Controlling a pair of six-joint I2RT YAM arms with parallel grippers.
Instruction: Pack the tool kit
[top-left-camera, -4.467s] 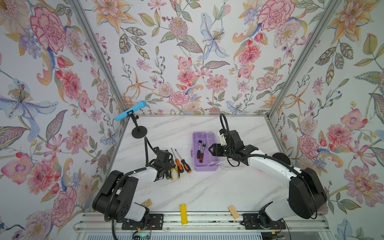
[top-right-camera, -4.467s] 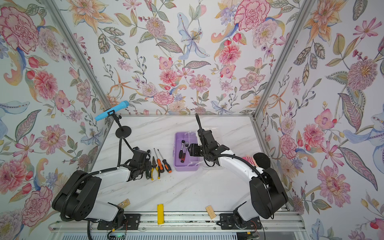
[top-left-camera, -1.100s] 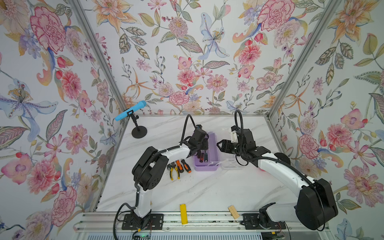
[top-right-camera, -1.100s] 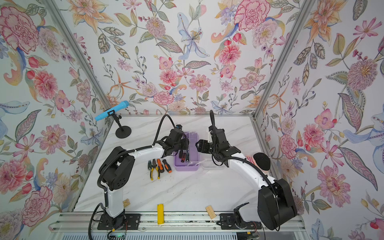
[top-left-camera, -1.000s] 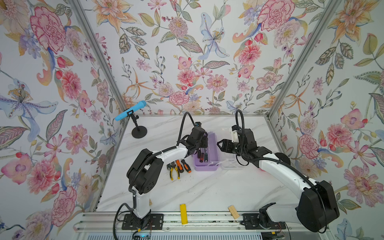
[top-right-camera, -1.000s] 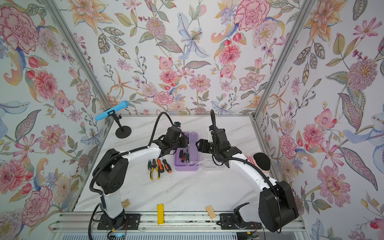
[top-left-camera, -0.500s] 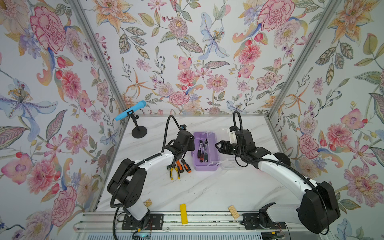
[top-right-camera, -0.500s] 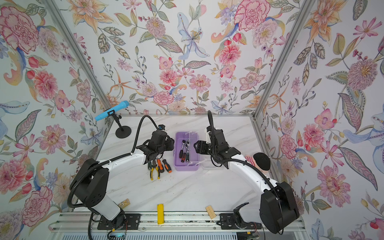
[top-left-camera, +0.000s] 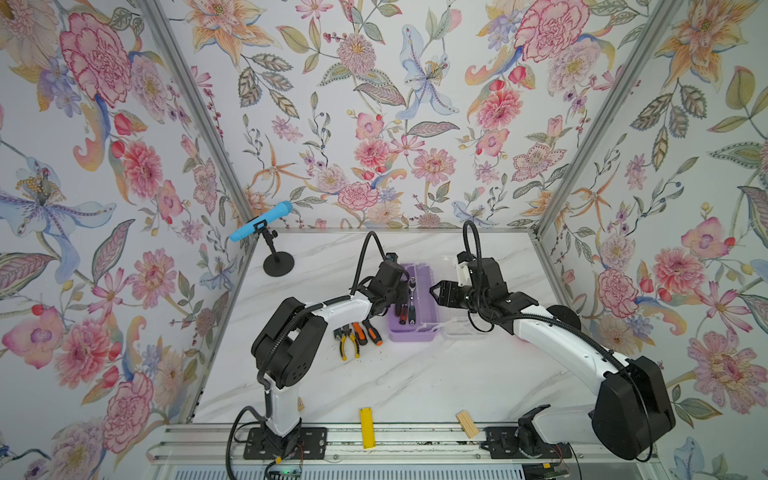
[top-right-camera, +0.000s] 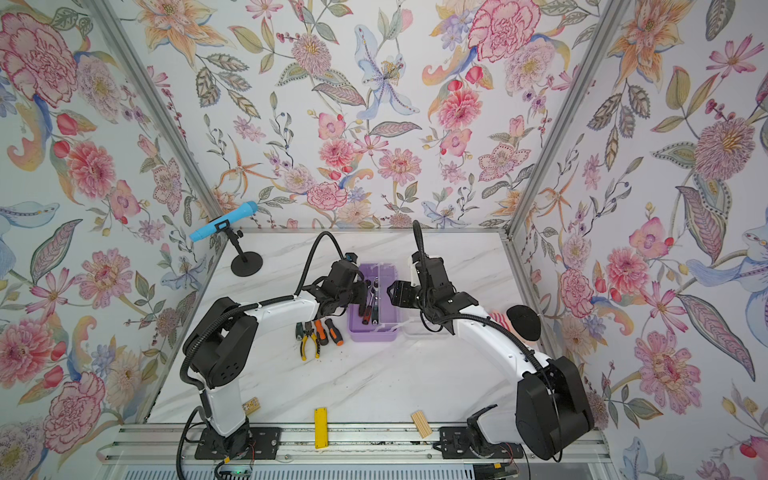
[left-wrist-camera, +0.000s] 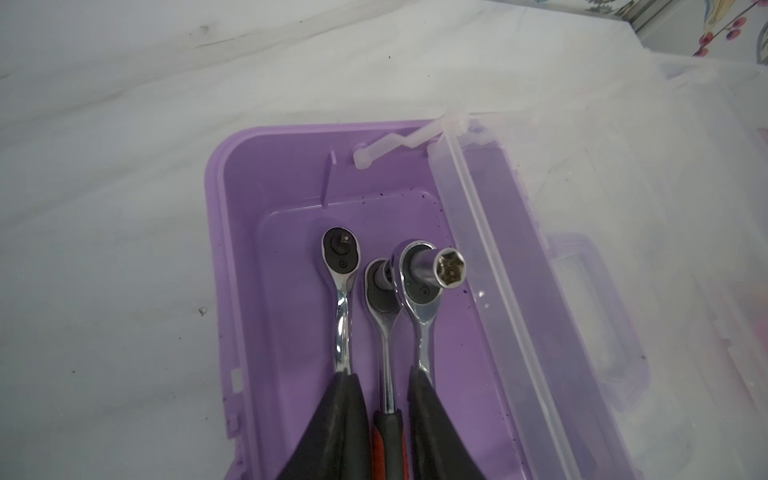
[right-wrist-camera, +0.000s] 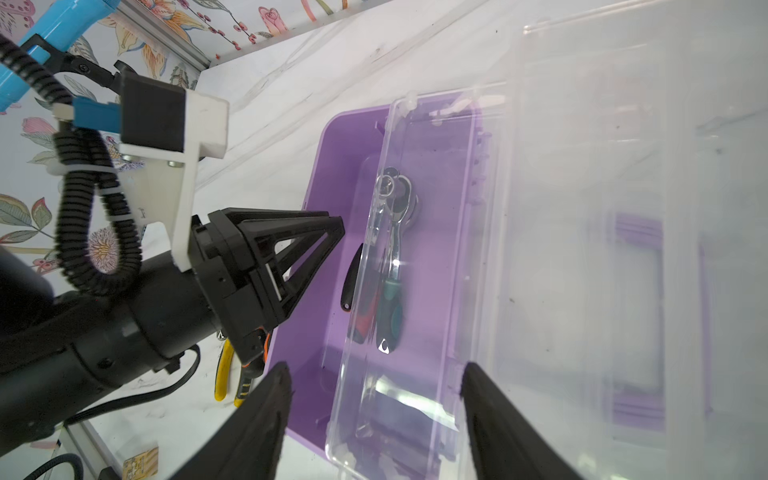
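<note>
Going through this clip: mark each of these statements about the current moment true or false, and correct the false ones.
1. Three ratchets lie inside the lilac case. True.
2. The yellow-handled pliers are packed in the case. False: they lie on the table outside it, next to the screwdrivers.
3. The clear lid is shut over the base. False: it is swung open to the side of the base.
4. One ratchet carries a socket on its head. True.
5. The right end effector has its jaws wide apart. True.
</note>
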